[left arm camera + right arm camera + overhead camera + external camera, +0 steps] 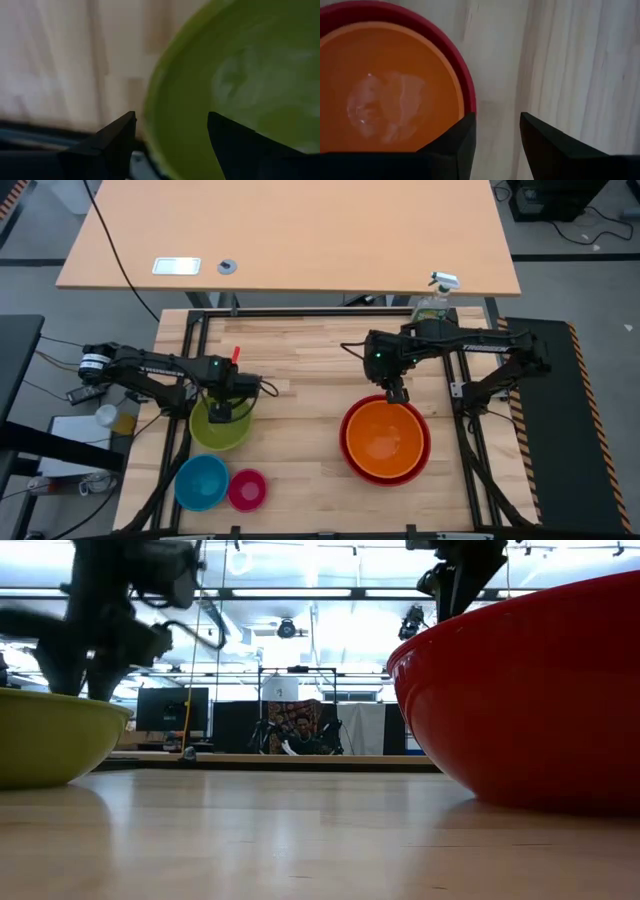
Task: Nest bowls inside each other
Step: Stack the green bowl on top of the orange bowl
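Observation:
An orange bowl (385, 440) sits nested in a larger red bowl (426, 456) on the right of the wooden table. My right gripper (397, 393) hangs open above their far rim, and its wrist view shows bare wood below its fingers (497, 117), beside the red rim (440, 35). On the left stands a green bowl (215, 430). My left gripper (222, 412) is open over its far side, one finger outside and one inside the rim (150, 115). A blue bowl (201, 481) and a small pink bowl (247, 489) rest by the near edge.
A spray bottle (432, 298) stands at the table's far right corner, and a red strip sticks up from the left arm. Bare wood (300, 410) stretches between the green bowl and the red one. A second desk (300, 240) lies beyond the far edge.

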You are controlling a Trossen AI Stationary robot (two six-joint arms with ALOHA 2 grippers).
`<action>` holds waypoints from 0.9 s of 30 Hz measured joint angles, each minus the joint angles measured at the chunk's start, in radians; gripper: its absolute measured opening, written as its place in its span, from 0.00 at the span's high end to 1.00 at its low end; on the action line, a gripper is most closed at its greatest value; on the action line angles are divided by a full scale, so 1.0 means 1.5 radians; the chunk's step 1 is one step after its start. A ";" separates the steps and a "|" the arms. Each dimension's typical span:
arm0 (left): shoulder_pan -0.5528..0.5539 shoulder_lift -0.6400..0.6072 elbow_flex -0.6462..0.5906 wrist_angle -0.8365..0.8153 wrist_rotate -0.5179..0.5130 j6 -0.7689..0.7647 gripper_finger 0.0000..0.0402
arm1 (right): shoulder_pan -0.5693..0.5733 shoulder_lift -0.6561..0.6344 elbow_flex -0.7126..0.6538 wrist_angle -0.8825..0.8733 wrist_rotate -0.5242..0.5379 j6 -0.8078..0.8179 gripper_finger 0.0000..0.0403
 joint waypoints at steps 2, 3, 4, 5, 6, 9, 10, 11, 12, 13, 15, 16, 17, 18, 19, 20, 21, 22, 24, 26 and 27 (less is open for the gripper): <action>0.000 0.002 -0.020 0.004 -0.028 0.002 0.38 | 0.000 -0.002 0.000 -0.001 0.000 0.014 0.60; 0.000 0.002 -0.025 0.005 -0.035 0.003 0.38 | 0.000 -0.002 0.000 0.000 0.000 0.019 0.60; 0.002 0.002 -0.027 0.005 -0.036 0.007 0.38 | 0.000 -0.002 0.000 0.000 0.000 0.023 0.60; 0.004 0.002 -0.025 0.009 -0.034 0.010 0.38 | 0.000 -0.002 0.000 0.000 0.000 0.026 0.60; 0.006 0.002 -0.025 0.016 -0.030 0.013 0.38 | 0.002 -0.002 0.000 0.000 0.000 0.029 0.60; 0.018 0.002 -0.026 0.016 -0.016 0.018 0.38 | 0.002 -0.001 0.000 0.009 0.000 0.032 0.60; 0.025 0.002 -0.026 0.020 0.000 0.023 0.38 | 0.002 -0.001 0.000 0.011 0.000 0.032 0.60; 0.032 0.002 -0.027 0.027 0.015 0.026 0.38 | 0.002 -0.001 0.000 0.012 0.000 0.031 0.60; 0.041 0.002 -0.030 0.034 0.029 0.025 0.38 | 0.002 -0.001 0.000 0.013 -0.003 0.028 0.60; 0.049 0.002 -0.034 0.040 0.041 0.024 0.38 | 0.002 -0.001 0.000 0.015 -0.010 0.022 0.60; 0.066 0.002 -0.037 0.047 0.054 0.021 0.38 | 0.000 -0.001 -0.005 0.020 -0.034 0.014 0.60; 0.074 0.002 -0.037 0.055 0.055 0.013 0.39 | -0.005 -0.003 -0.014 0.029 -0.048 0.015 0.60; 0.083 0.002 -0.037 0.060 0.056 0.005 0.40 | -0.010 -0.009 -0.028 0.039 -0.062 0.019 0.60; 0.089 0.002 -0.037 0.064 0.058 -0.009 0.41 | -0.015 -0.014 -0.048 0.048 -0.074 0.026 0.60; 0.095 0.002 -0.037 0.069 0.064 -0.022 0.43 | -0.019 -0.022 -0.070 0.056 -0.081 0.035 0.60; 0.100 0.002 -0.037 0.073 0.067 -0.035 0.45 | -0.022 -0.031 -0.094 0.071 -0.083 0.046 0.60; 0.103 0.002 -0.037 0.074 0.068 -0.048 0.47 | -0.023 -0.038 -0.117 0.087 -0.083 0.057 0.60; 0.105 0.002 -0.037 0.075 0.068 -0.062 0.49 | -0.023 -0.044 -0.139 0.103 -0.082 0.068 0.60; 0.105 0.002 -0.037 0.085 0.069 -0.086 0.54 | -0.015 -0.050 -0.182 0.134 -0.072 0.085 0.60; 0.105 0.002 -0.037 0.097 0.069 -0.112 0.57 | -0.002 -0.051 -0.225 0.168 -0.054 0.091 0.60; 0.105 0.002 -0.037 0.099 0.069 -0.123 0.59 | 0.005 -0.051 -0.245 0.180 -0.044 0.091 0.60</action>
